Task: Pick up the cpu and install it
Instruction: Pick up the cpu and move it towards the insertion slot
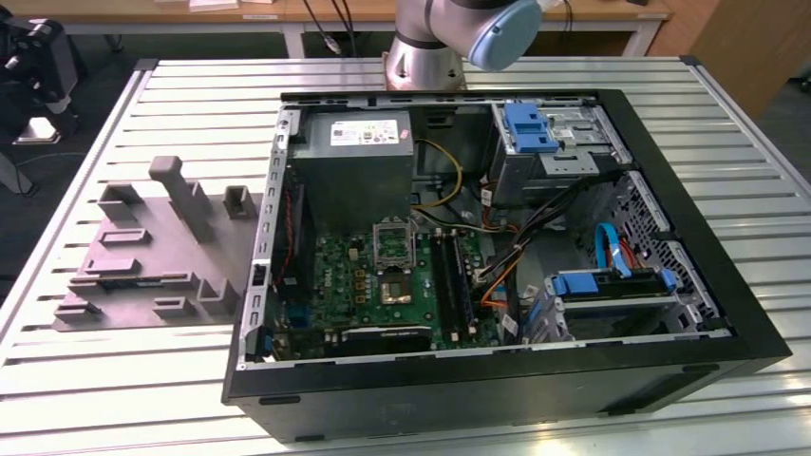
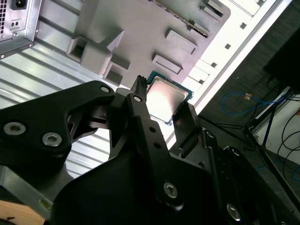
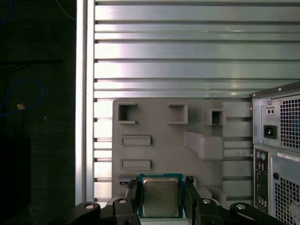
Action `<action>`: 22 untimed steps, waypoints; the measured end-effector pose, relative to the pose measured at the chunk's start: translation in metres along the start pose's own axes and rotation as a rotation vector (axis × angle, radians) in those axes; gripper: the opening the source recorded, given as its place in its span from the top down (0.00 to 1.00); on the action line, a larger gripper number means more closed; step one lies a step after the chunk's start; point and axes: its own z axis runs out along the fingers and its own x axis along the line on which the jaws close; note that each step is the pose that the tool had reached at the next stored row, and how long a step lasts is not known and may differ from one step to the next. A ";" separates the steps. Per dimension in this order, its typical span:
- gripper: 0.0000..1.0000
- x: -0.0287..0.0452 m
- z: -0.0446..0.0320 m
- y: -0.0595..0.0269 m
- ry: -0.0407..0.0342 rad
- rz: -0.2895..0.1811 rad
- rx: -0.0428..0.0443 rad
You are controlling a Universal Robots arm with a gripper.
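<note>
1. While the gripper hangs over the grey moulded tray, the slatted metal table carries everything else. The tray lies flat on it, toward the exterior view's left.
2. Open black computer case: lying on its side on the table, just beside the tray on the exterior view's right. Both wrist views catch its perforated rear panel next to the tray.
3. Robot arm: silver-and-blue joint beyond the case, well apart from the tray.
4. Tray surface: raised plastic blocks and shallow rectangular pads spread across it.
5. Green circuit board: on the case floor, on the side of the case closest to the tray.
6. Gripper state: two black fingers clamped from opposite sides on the cpu. The jaws press against two of its edges, as both wrist views show.
7. The cpu: small flat square with a silvery top and blue-green rim. It sits level between the fingers, held above the tray near one tray edge and not touching it.
</note>
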 end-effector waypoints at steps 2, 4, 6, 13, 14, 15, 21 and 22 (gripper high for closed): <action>0.53 -0.0004 0.0000 0.0000 0.0000 0.000 0.0000; 0.53 -0.0009 0.0001 0.0000 -0.0001 0.000 -0.0001; 0.53 -0.0015 0.0000 0.0000 0.0000 0.000 0.0000; 0.53 -0.0040 0.0001 0.0001 0.0000 0.000 0.0000; 0.53 -0.0043 0.0001 0.0001 -0.0001 0.000 -0.0001; 0.53 -0.0047 0.0001 0.0001 0.0000 0.000 -0.0001; 0.53 -0.0066 0.0001 0.0001 0.0000 0.000 0.0000; 0.53 -0.0069 0.0001 0.0002 -0.0001 0.000 -0.0001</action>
